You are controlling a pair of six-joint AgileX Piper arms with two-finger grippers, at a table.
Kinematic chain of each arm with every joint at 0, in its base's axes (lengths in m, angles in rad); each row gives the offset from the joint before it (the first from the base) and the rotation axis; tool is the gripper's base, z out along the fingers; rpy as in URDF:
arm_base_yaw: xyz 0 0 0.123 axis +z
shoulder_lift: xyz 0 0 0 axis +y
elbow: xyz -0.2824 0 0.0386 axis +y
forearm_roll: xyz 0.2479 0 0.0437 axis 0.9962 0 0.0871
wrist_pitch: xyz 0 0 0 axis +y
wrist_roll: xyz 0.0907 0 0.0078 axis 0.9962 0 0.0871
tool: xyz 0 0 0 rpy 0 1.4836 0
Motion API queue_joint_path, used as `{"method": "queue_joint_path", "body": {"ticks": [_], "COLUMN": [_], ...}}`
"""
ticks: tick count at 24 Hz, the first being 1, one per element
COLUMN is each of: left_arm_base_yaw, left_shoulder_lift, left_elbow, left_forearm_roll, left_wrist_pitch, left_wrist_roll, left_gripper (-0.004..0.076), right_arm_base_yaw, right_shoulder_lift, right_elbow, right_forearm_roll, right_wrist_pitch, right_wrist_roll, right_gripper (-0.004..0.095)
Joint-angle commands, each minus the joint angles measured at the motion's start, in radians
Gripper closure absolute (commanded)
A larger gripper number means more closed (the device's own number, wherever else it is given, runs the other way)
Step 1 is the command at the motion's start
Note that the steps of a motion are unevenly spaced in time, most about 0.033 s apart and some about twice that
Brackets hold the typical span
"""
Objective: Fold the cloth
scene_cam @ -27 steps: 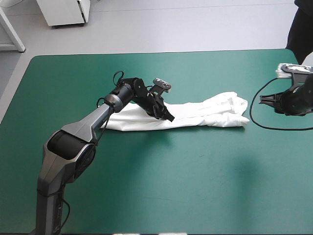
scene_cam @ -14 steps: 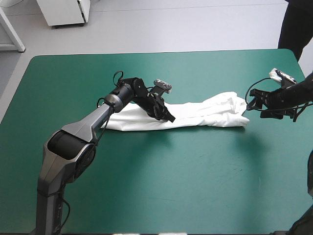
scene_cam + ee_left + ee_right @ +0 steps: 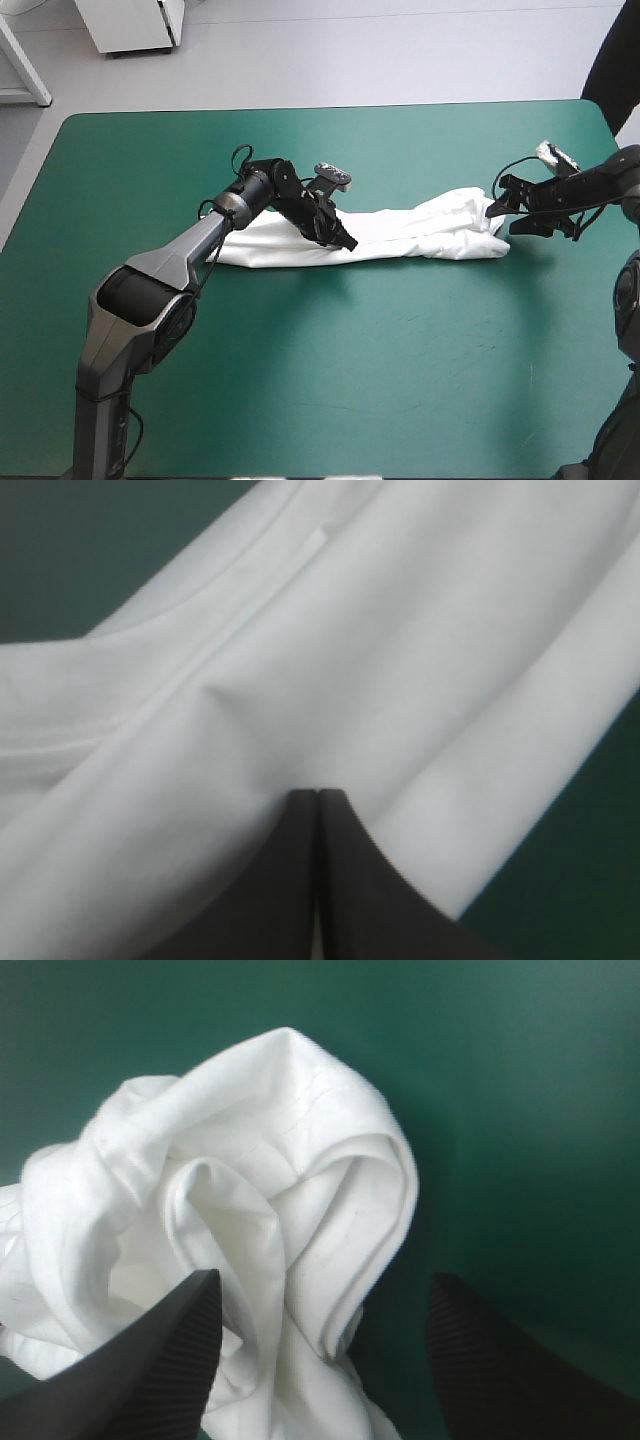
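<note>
Right gripper [image 3: 503, 218] has come, part open, up to the bunched T-shirt [image 3: 400, 235]. Left gripper [image 3: 345, 240] pinches its middle. More folding is left.

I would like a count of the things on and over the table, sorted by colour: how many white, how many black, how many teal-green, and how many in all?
White: 1, the T-shirt
Black: 2, the left gripper and the right gripper
Teal-green: 1, the table cover
Total: 4
</note>
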Motion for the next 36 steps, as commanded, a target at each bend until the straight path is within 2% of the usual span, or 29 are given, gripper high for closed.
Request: {"method": "queue_joint_path", "body": {"ticks": [1, 11, 14, 16, 17, 18, 19, 20, 24, 30, 36], "left_arm_base_yaw": [-0.003, -0.003, -0.002, -0.002, -0.002, -0.001, -0.001, -0.001, -0.001, -0.001, -0.001], "left_shoulder_lift": [-0.056, -0.056, -0.056, -0.056, -0.056, -0.056, -0.056, -0.056, -0.056, -0.056, -0.056], "left_elbow": [-0.022, -0.022, -0.022, -0.022, -0.022, -0.022, -0.022, -0.022, -0.022, -0.022, -0.022], "left_forearm_roll": [0.009, 0.026, 0.037, 0.04, 0.041, 0.041, 0.047, 0.052, 0.097, 0.094, 0.094], "left_wrist_pitch": [0.019, 0.029, 0.036, 0.036, 0.034, 0.03, 0.022, 0.02, 0.015, 0.026, 0.038], "left_wrist_roll": [-0.001, -0.001, -0.001, -0.001, -0.004, -0.004, -0.001, -0.001, -0.021, -0.048, -0.052], "left_gripper": [0.0746, 0.0746, 0.0746, 0.0746, 0.0746, 0.0746, 0.0746, 0.0746, 0.0746, 0.0746, 0.0746], "right_arm_base_yaw": [0.007, 0.131, 0.162, 0.178, 0.18, 0.18, 0.18, 0.18, 0.172, 0.139, 0.126], "right_shoulder_lift": [-0.04, 0.033, 0.053, 0.061, 0.061, 0.061, 0.061, 0.061, 0.022, -0.098, -0.181], "right_elbow": [-0.032, -0.03, -0.03, -0.03, -0.03, -0.03, -0.032, -0.032, -0.044, -0.214, -0.284], "right_forearm_roll": [0.061, 0.065, 0.065, 0.065, 0.065, 0.065, 0.065, 0.07, 0.158, 0.165, 0.173], "right_wrist_pitch": [0.028, 0.035, 0.034, 0.025, 0.021, 0.02, 0.022, 0.024, 0.058, 0.096, 0.103], "right_wrist_roll": [-0.017, -0.04, -0.04, -0.04, -0.041, -0.046, -0.062, -0.066, -0.1, -0.064, -0.062], "right_gripper": [0.0334, 0.0335, 0.0368, 0.0509, 0.0661, 0.0745, 0.0902, 0.0919, 0.0923, 0.0923, 0.0923]}}
